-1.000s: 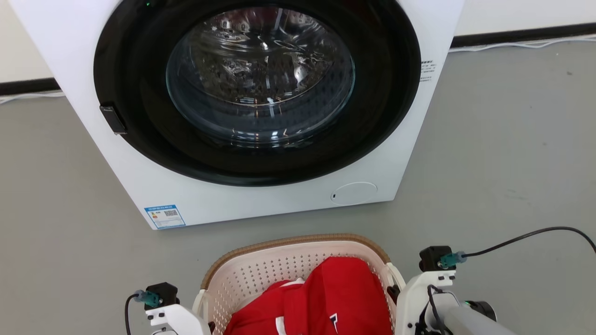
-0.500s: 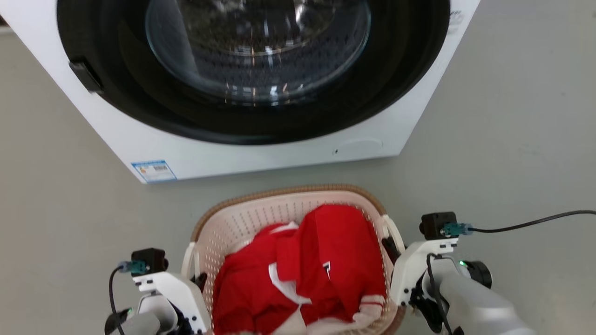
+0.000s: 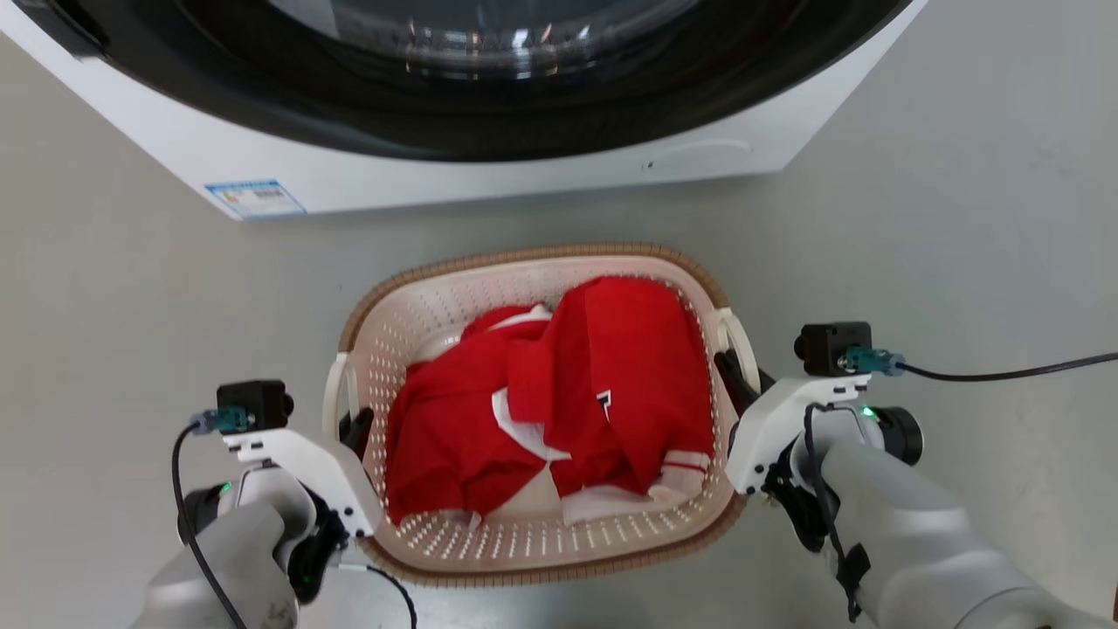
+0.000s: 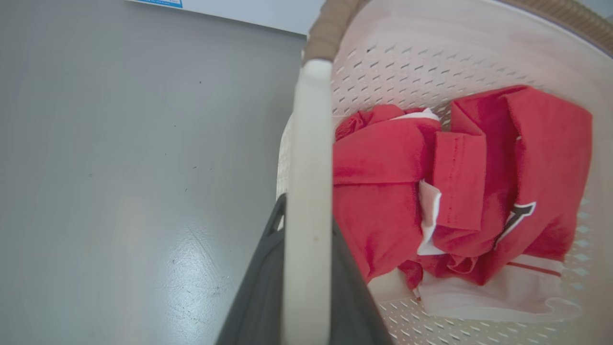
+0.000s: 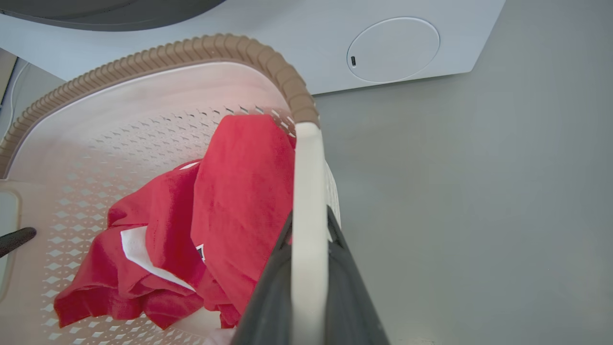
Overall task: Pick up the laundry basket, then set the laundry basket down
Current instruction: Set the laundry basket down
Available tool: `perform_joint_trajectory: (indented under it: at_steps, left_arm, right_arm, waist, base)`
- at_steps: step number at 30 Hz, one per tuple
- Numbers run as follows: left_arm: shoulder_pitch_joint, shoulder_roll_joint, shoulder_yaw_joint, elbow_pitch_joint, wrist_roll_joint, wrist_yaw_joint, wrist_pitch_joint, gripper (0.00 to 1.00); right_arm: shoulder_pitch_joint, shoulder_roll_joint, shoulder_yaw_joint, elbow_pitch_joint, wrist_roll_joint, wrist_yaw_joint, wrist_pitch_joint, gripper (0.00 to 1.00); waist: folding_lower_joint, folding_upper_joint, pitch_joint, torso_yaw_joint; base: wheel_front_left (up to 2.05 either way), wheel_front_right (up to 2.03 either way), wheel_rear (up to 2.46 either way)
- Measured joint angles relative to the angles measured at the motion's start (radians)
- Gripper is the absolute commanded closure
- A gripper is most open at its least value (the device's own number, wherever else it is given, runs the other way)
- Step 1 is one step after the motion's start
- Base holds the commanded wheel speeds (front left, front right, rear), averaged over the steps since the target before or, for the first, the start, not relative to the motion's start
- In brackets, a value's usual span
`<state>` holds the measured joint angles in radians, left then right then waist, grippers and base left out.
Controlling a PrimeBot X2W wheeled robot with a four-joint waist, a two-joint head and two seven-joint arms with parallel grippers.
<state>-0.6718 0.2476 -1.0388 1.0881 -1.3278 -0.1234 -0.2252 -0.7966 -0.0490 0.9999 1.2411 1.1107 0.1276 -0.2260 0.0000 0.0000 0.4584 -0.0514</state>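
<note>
From the head camera I lose most of the white front-loading washer (image 3: 489,179), because its dark round door is cut off by the top edge. Just in front of it, with the grey floor (image 3: 961,218) showing around it, is the cream-white perforated plastic laundry basket (image 3: 524,259) with its brown woven-look rim. A crumpled red-and-white garment (image 3: 629,367) hides most of the basket's bottom, and I cannot tell whether its base touches the floor. The left end effector (image 3: 356,426) is at the left white side handle (image 3: 332,393) and the right end effector (image 3: 738,371) is at the right white side handle (image 3: 743,342). Only short stubs of dark finger show past the white wrist housings (image 3: 769,419), so the grip is hard to read here. In the left wrist view, that handle runs up the middle as a blurred pale bar, pinched between the two dark fingers (image 4: 258,297), with the jaws drawn narrow onto it. The bar covers their inner faces, the basket lies on the right of this view, and bare floor lies on the left. In the right wrist view, the other handle is likewise clamped between narrow dark fingers (image 5: 345,297). The basket is on the left, the floor is on the right, and the washer's round white service cap (image 5: 392,49) is above. A dark fingertip (image 5: 17,238) pokes in at the far handle and is cut off by the left edge.
</note>
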Motion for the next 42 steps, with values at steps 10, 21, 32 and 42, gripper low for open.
perform_joint_trajectory:
  at_steps: [10,21,32,42]
  left_arm:
    - [-0.069,0.021,0.029,-0.031,0.028,0.000,-0.020,1.00]
    - [-0.107,0.036,0.180,-0.084,0.164,0.000,-0.021,1.00]
    - [-0.108,0.018,0.280,-0.102,0.261,0.000,-0.021,1.00]
    - [-0.110,0.014,0.328,-0.124,0.312,0.000,-0.021,1.00]
  right_arm:
    - [-0.074,0.001,-0.058,-0.003,-0.020,0.001,-0.021,1.00]
    - [-0.117,0.002,-0.248,-0.037,-0.201,0.002,-0.022,1.00]
    - [-0.108,-0.002,-0.395,-0.076,-0.355,0.002,-0.022,1.00]
    - [-0.101,-0.002,-0.477,-0.103,-0.420,0.002,-0.022,1.00]
  waist:
    - [-0.0001,0.0000,0.139,0.004]
    - [0.0000,0.0000,0.246,0.008]
    - [0.0000,0.0000,0.317,0.016]
    - [0.0000,0.0000,0.344,0.012]
  base:
    - [0.00,0.00,0.00]
    - [0.00,0.00,0.00]
    - [0.00,0.00,0.00]
    - [0.00,0.00,0.00]
